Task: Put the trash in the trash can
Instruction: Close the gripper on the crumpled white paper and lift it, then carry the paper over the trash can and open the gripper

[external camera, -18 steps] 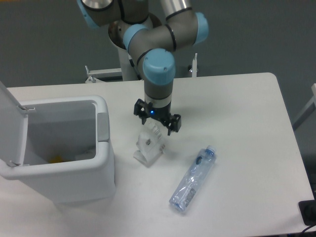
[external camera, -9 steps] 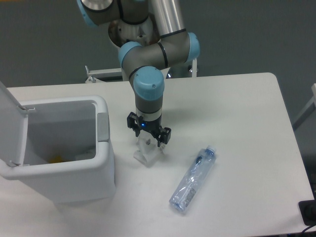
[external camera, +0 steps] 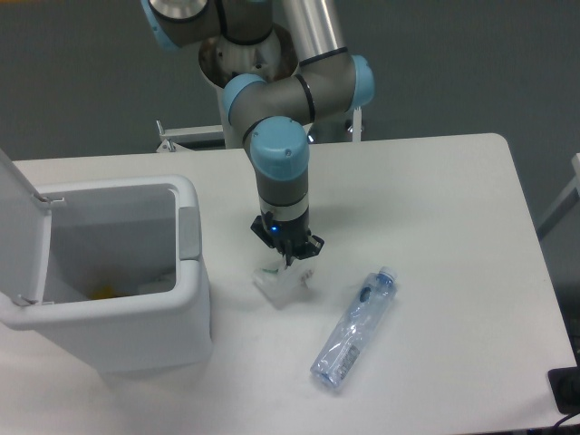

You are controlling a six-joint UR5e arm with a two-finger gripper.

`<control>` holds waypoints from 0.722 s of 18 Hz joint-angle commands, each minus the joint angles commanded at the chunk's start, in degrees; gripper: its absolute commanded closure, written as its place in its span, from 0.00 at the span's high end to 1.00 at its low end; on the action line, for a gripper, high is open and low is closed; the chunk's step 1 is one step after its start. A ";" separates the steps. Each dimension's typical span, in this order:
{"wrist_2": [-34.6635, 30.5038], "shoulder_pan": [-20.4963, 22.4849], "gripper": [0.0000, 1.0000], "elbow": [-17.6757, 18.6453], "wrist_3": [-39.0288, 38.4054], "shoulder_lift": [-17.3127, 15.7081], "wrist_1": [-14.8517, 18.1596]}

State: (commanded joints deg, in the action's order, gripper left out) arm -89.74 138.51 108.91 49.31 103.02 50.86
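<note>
A dark grey floor fills the upper part of the frame, and below it a white rectangular table (external camera: 435, 208) with rounded corners spans almost the whole width. At the far left stands the large white rectangular plastic trash can (external camera: 186, 299) with a rounded rim; its hinged white lid (external camera: 16, 227) is swung up along the left edge of the frame, and a grey tab (external camera: 188, 234) sits on its right-hand rim. The bin is open, and a small yellow-orange scrap (external camera: 104, 292) lies deep inside on the bottom. Just right of the bin, in the middle of the frame, the silver and light blue robot arm (external camera: 279, 154) reaches down from the upper centre, its wrist pointing straight down at the table. The black two-finger gripper (external camera: 288, 256) appears drawn together on the top of the small crumpled white paper packet (external camera: 281, 283), which hangs above the table just beside the bin's right wall without touching it; the fingertips are small in the view, yet they look pinched onto the packet's upper edge. Further right and lower, well apart from the packet, the long crushed clear plastic bottle (external camera: 353, 331) lies on the table on a slant, its blue cap (external camera: 385, 273) pointing to the upper right. At the lower right corner, a dark object (external camera: 567, 390) is cut off by the frame.
</note>
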 joint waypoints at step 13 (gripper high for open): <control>26.46 9.33 0.00 -11.52 -25.63 -13.35 0.65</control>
State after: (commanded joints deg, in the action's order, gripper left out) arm -63.28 147.83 97.38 23.67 89.66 51.52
